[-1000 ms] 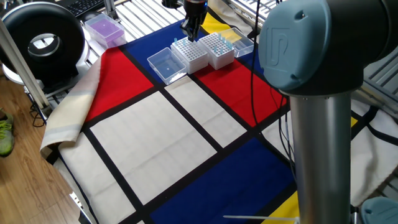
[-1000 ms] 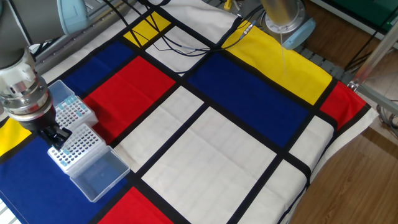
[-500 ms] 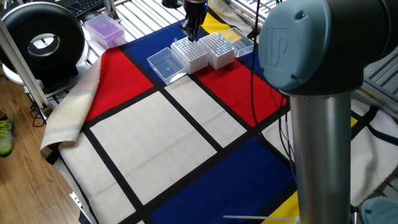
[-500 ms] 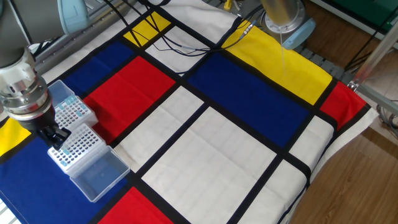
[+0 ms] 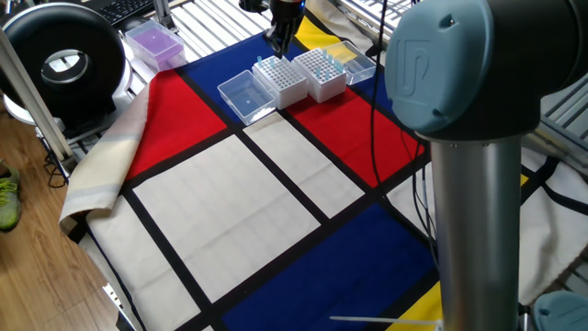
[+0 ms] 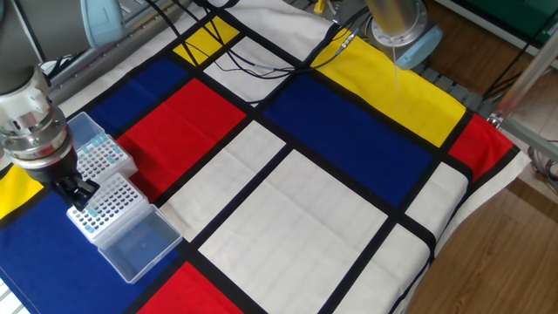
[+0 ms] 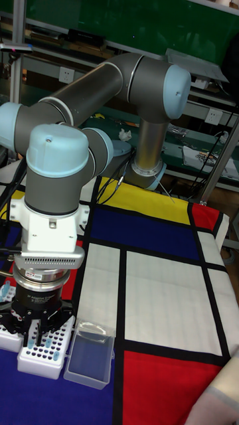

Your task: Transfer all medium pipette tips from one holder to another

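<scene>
jaws (image 6: 85,194): hovering right over the near white rack, fingers (image 7: 34,330) pointing down at its top; can't tell how far apart, or whether a tip is pinched between them, too small and dark to call
step in hand: looks like mid-transfer, either dropping a tip into a hole or just about to lift off; honestly a guess
near rack (image 6: 109,208): white plastic block, grid of small round holes on top, mostly empty-looking, a few pale-blue specks near the jaws
far rack (image 5: 320,71): same kind of white block, touching or just beside the near one; most of the medium pipette tips (image 5: 315,61) sit here as a pale-blue translucent cluster
tips, feel: tiny slender cones, thin plastic, probably light and easy to tilt or knock out of line
next move: probably straight up clear of the holes, then across to the other rack and dead-centre over one tip; little room for sideways error with holes packed that tight
clear lid (image 6: 138,243): see-through shallow box, lying flat just beside the near rack, rounded corners, glossy
bench cover (image 6: 331,201): cloth in red, blue, yellow and white blocks with black bands, matte, a bit rumpled at the edges
purple box (image 5: 153,41): well apart from the racks, translucent, off the cloth
</scene>
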`<state>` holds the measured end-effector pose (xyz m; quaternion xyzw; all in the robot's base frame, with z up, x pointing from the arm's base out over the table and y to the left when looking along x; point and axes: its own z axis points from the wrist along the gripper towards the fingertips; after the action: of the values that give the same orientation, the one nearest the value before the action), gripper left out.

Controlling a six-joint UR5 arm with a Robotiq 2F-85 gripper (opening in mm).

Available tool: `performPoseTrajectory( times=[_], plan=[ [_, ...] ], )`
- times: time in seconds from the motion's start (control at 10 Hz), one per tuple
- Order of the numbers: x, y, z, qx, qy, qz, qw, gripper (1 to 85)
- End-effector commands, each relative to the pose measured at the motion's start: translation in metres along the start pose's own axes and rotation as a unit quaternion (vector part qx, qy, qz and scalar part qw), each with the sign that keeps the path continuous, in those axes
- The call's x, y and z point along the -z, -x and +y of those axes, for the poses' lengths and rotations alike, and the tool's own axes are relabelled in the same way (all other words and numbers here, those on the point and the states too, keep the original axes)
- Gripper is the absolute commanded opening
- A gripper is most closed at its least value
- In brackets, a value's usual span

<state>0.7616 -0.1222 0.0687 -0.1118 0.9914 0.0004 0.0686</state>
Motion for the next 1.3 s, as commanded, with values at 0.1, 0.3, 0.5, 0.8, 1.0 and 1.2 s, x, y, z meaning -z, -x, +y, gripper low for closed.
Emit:
performPoseTrajectory(
  times=[0.1, 0.3, 0.5, 0.8, 1.0, 1.2],
  plan=[
    [0.0, -0.0003, 0.0017, -0.005, 0.006, 0.0, 1.0, 26.3],
    [-0.0032, -0.0001, 0.0007, -0.006, 0.005, 0.001, 1.0, 25.7],
    [-0.0053, 0.0007, 0.001, -0.007, 0.005, 0.001, 1.0, 25.7],
    [-0.0046, -0.0007, -0.0002, -0.016, 0.002, 0.004, 0.9999, 20.7],
    [-0.0038, -0.0006, 0.0011, -0.025, 0.003, 0.003, 0.9997, 13.0],
    [-0.0009, 0.0004, 0.0029, -0.036, 0.003, 0.003, 0.9994, 7.7]
  ],
)
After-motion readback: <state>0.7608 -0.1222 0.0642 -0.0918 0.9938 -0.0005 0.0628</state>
